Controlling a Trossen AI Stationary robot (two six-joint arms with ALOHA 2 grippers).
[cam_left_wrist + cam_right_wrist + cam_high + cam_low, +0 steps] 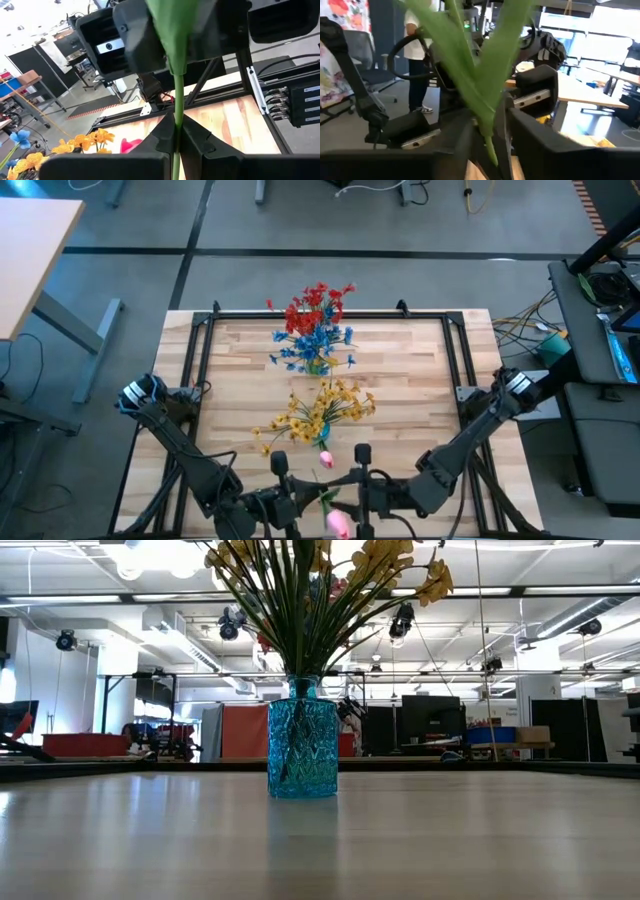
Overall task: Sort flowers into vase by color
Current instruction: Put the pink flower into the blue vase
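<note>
Green stem (176, 85) right up close, squeezed tight between the left gripper (177, 137) fingers. Leaves (485, 75) between the right gripper (487, 135) fingers, a small gap there, maybe only touching. Pink tulip (338, 523) at the table's near edge, between both arms. Could slip or bend if both pull. Could knock the yellow flowers (318, 412) in the blue vase (302, 747) nearby.

Left gripper (280, 463) clamped; right gripper (362, 454) seemingly parted, alongside.

From my remote station I see a grey concrete floor (300, 220) around the light wooden plank table (420, 370), a pale desk (30, 260) beside it, and bright ceiling lights (150, 555) overhead.
</note>
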